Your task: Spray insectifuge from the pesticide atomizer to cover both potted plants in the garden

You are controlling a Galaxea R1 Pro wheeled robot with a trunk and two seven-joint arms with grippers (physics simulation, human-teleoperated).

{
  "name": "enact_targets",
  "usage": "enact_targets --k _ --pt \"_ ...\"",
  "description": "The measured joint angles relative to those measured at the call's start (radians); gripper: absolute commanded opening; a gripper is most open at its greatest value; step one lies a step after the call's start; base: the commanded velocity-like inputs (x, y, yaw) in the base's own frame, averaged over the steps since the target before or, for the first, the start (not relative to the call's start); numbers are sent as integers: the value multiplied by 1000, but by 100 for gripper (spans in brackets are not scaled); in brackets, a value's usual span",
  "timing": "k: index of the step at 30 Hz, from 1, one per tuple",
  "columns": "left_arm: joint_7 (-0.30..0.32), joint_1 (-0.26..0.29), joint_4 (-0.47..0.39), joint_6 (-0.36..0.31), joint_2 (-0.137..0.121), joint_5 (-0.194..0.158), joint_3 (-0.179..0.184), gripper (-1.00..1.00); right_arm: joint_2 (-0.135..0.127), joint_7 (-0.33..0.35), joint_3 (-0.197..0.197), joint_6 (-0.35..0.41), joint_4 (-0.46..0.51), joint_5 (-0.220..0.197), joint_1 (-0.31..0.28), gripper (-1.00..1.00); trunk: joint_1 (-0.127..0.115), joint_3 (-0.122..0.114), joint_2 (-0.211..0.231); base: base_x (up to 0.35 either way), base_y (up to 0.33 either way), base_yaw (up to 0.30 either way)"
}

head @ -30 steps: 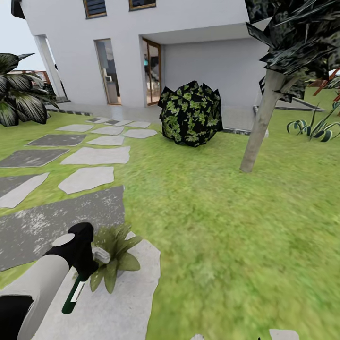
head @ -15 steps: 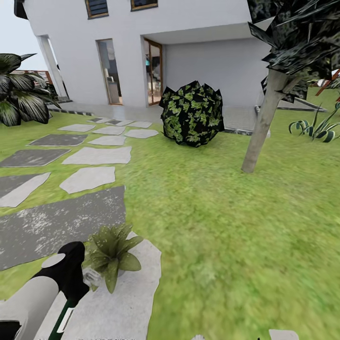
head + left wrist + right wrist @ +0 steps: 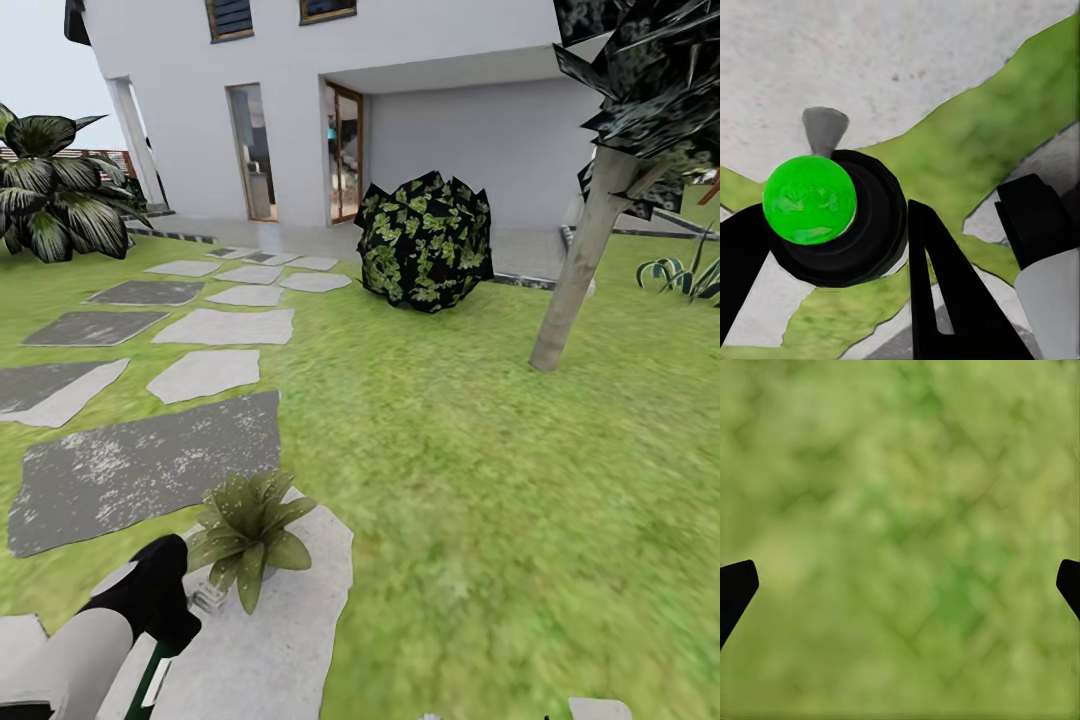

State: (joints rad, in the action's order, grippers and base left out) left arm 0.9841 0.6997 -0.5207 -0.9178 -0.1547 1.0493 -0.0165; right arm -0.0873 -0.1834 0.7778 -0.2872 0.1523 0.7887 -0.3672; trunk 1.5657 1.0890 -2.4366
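Note:
One potted plant (image 3: 250, 525), a low rosette of pointed green leaves, stands on a pale stone paver (image 3: 270, 640) at the lower left of the head view. Just left of it is my left arm's black wrist (image 3: 150, 595). The pesticide atomizer's pale nozzle (image 3: 206, 596) pokes out toward the leaves and its green-and-white body (image 3: 150, 680) hangs below. In the left wrist view my left gripper (image 3: 832, 262) is shut on the atomizer (image 3: 866, 225), a black cap with a bright green knob and a grey nozzle, held above paver and grass. My right gripper (image 3: 900, 585) is open over bare lawn.
Grey and pale pavers (image 3: 150, 470) run left toward the white house (image 3: 450, 130). A round dark leafy bush (image 3: 425, 240) stands mid-lawn, a leaning tree trunk (image 3: 585, 270) to the right, and a striped-leaf shrub (image 3: 55, 200) at the far left. Lawn stretches across the right half.
The camera has turned a little, sliding the whole scene rightward. My left arm with the atomizer has dropped lower in the picture and now sits just left of the plant's lower leaves.

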Motion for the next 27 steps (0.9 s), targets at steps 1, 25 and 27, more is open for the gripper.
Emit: enact_targets --k 1,25,27 --pt "-1 0 0 0 1 -14 0 -100 0 0 0 0 0 0 0 100 0 0 0 0 0 0" --pt "-6 -28 -5 3 9 -83 -1 -100 2 0 0 0 0 1 0 100 0 0 0 64 -7 120" --pt "-6 -28 -5 3 9 -84 -1 -100 2 0 0 0 0 1 0 100 0 0 0 74 -188 4"
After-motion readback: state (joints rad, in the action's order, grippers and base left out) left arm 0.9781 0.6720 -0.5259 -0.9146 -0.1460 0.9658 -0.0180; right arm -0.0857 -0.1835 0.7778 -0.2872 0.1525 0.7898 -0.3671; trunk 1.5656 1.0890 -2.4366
